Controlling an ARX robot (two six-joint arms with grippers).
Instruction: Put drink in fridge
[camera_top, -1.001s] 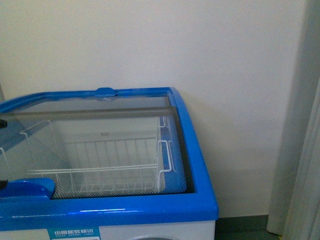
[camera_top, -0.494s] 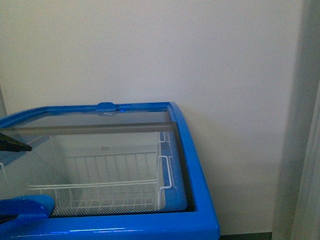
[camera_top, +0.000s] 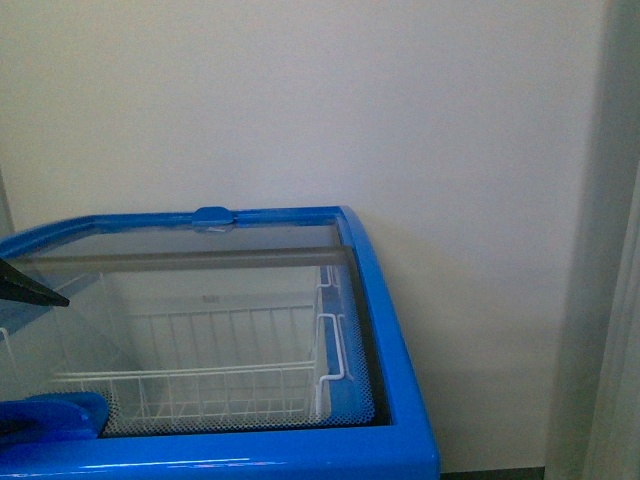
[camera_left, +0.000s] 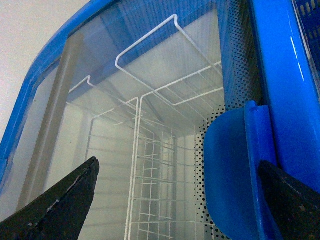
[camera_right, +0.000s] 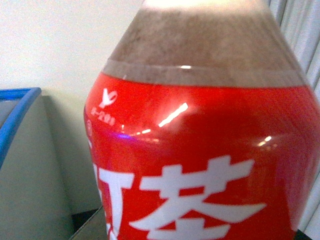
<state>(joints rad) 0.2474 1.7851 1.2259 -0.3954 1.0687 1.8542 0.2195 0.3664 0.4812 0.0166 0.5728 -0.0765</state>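
The fridge (camera_top: 395, 330) is a chest with a blue rim and a sliding glass lid (camera_top: 180, 240); a white wire basket (camera_top: 200, 375) shows inside. My left gripper (camera_left: 178, 165) is open at the front left corner. Its dark fingers (camera_top: 35, 290) stand either side of the lid's blue handle (camera_left: 230, 175), one over the glass and one over the rim. In the right wrist view the drink (camera_right: 200, 150) fills the picture: red label with white characters, amber liquid above. My right gripper is shut on it, and its fingers are hidden behind the bottle.
A plain pale wall stands behind the fridge. A grey curtain (camera_top: 615, 300) hangs at the right, also seen as folds (camera_right: 300, 30) beside the bottle. A corner of the fridge's blue rim (camera_right: 15, 107) lies left of the bottle.
The fridge has stayed at about the same height in the front view over the last second. My left gripper's upper finger has come further in from the left edge, over the glass.
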